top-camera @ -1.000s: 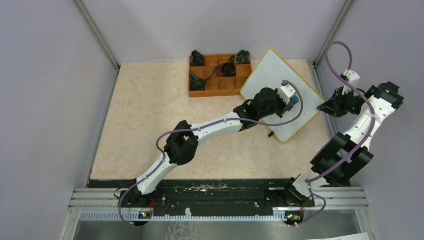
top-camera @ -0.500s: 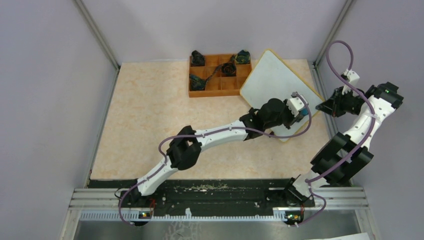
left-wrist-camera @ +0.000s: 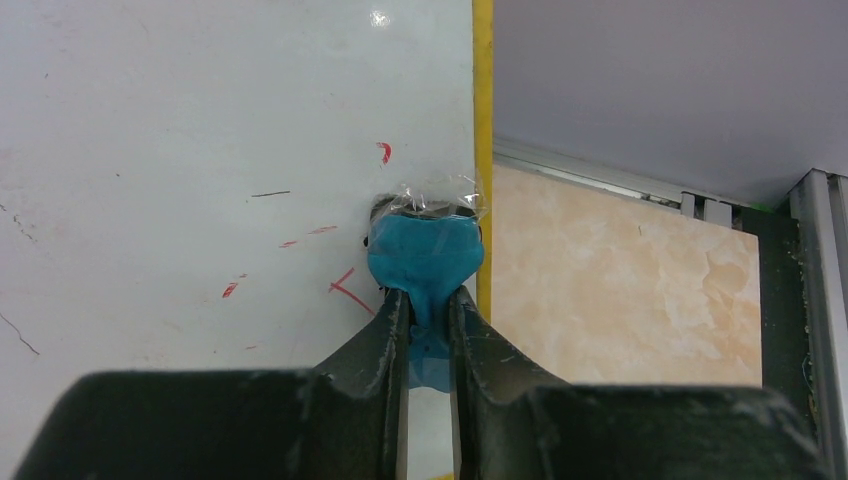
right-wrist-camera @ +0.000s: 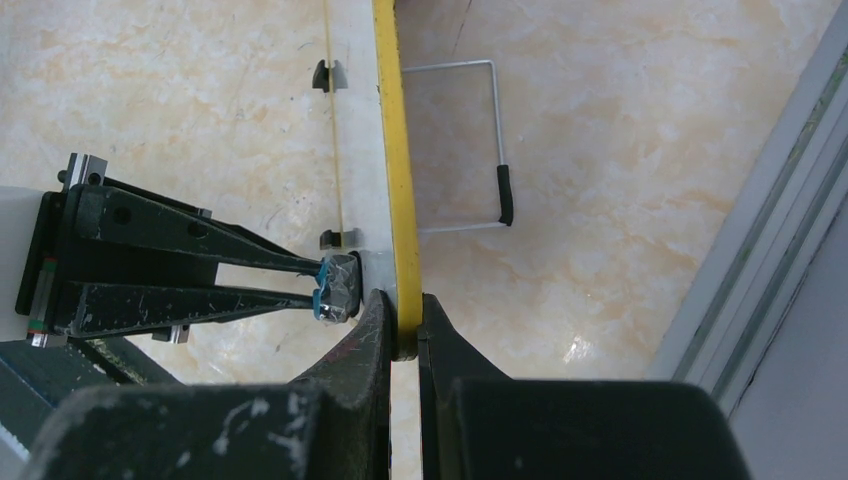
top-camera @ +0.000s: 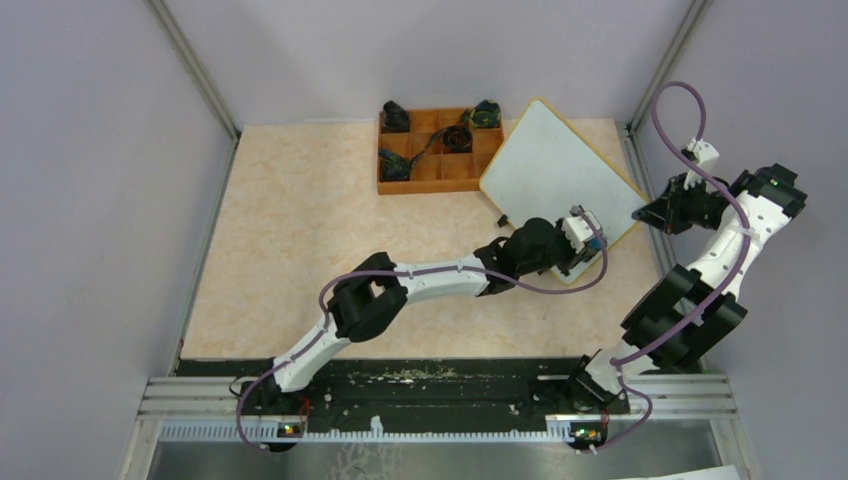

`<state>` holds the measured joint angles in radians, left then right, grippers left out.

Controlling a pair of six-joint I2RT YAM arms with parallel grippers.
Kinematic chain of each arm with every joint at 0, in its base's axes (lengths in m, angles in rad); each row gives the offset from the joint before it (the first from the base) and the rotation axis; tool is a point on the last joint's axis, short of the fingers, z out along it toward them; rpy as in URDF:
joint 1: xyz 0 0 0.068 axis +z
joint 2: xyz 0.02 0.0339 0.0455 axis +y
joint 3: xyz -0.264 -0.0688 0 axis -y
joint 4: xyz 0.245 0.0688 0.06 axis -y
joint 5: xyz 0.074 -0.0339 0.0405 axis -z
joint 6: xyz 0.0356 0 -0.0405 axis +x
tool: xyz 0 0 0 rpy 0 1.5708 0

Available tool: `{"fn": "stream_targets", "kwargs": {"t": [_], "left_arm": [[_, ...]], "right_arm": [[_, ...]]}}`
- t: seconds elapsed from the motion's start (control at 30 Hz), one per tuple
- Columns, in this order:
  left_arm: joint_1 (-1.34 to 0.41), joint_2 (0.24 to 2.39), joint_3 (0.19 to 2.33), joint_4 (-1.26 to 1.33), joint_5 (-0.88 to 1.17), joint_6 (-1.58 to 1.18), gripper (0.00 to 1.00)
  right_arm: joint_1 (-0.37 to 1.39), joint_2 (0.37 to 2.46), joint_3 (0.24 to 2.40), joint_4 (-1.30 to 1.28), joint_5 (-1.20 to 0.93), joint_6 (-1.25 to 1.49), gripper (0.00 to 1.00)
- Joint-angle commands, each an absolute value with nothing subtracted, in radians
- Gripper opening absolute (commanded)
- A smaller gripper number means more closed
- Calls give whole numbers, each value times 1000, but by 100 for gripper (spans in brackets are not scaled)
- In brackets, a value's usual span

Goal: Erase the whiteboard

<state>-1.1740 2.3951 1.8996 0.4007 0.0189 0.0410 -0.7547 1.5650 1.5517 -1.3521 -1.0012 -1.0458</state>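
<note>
The whiteboard stands tilted at the back right, white with a yellow frame. Small red marks remain on it near the frame. My left gripper is shut on a blue eraser wrapped in clear film, pressed on the board next to its right frame; from above it sits at the board's near corner. My right gripper is shut on the board's yellow frame, at its right corner. The eraser shows there too.
An orange compartment tray with dark items lies left of the board at the back. The board's wire stand rests on the beige table behind it. A metal rail and the right wall are close by.
My left gripper has slid the eraser along the board's right side towards its near corner. The right gripper and the board have stayed in place.
</note>
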Motion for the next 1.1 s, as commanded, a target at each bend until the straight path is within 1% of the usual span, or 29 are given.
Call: {"fn": "stream_targets", "kwargs": {"t": [0.0,0.43,0.83,1.07], "left_arm": [[-1177,2423,1864,290,5,39,0],[-1136,2511,2228,136,-12,120,0],[-1115,2429,2225,168,-6,125,1],[-1118,2337,2113,229,5,105,0]], "right_arm": [[-699,1582,1488,-1499,-867,-1139,0],[-699,1578,1489,-1499,-862,-1139,0],[-699,1582,1496,-1499,-859,-1133,0],[-699,1584,1502,-1498,-857,-1132,0]]}}
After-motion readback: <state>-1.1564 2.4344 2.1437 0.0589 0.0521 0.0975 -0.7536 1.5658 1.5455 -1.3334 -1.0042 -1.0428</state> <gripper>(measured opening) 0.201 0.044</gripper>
